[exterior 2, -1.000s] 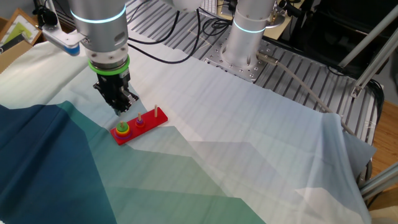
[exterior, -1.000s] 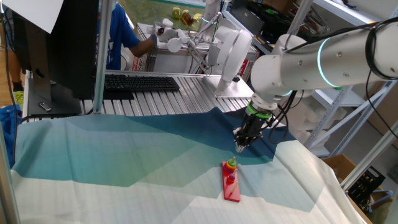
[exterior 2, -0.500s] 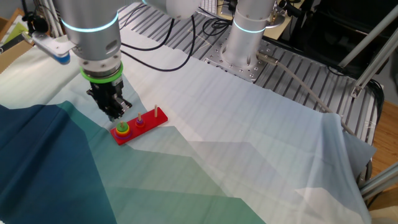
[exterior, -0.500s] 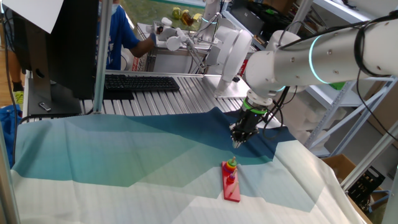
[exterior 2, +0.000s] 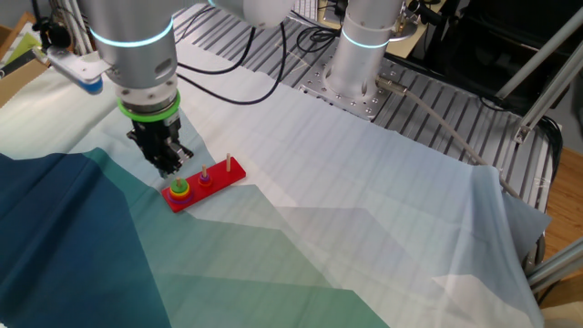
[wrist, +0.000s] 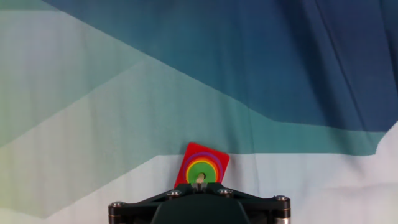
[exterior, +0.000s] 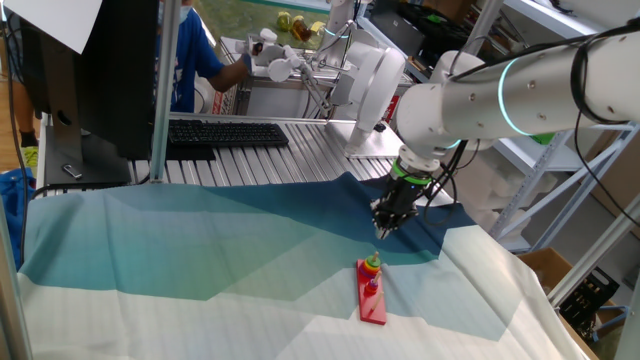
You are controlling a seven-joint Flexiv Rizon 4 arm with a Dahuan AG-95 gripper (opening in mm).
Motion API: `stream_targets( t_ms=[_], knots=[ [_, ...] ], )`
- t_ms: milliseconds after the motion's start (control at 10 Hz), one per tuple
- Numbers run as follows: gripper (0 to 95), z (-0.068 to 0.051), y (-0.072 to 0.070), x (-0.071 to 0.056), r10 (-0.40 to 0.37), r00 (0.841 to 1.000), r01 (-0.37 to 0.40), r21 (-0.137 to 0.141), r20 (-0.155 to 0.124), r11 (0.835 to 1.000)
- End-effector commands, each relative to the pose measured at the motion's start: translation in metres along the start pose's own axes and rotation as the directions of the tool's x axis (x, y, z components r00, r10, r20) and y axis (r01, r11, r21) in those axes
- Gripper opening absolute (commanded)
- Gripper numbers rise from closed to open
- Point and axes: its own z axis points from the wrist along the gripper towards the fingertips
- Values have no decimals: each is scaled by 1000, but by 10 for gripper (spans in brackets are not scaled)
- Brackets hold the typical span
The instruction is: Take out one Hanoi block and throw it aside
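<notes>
The red base board [exterior: 374, 301] lies on the cloth with a stack of rings on its end peg. The tiny green Hanoi block [exterior: 372, 261] sits on top of that stack, above a yellow ring [exterior 2: 180, 193]. It also shows in the other fixed view [exterior 2: 180, 187] and in the hand view [wrist: 199, 169], centred on rainbow rings. My gripper [exterior: 379, 231] hangs just above and a little behind the stack, apart from it. Its fingers look pressed together with nothing between them [exterior 2: 173, 169]. In the hand view only its tip [wrist: 199, 182] shows, over the peg.
Two small rings sit on the middle peg [exterior 2: 206, 179] and the far peg [exterior 2: 228, 162] is bare. A blue, teal and white cloth [exterior: 200, 250] covers the table. A keyboard [exterior: 225, 131] and a ribbed metal surface lie behind. A second robot base [exterior 2: 364, 46] stands at the back.
Over the last second my gripper shifted a little sideways and slightly down, then held still. The rings and the base have not moved.
</notes>
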Motion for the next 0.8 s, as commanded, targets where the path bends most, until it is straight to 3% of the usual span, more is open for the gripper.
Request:
stream_targets(
  t_ms=[100,800],
  knots=[
    [380,-1,0,1,6,1000,-6,0,0,1000],
    [380,13,0,9,0,1000,0,-5,12,1000]
  ],
)
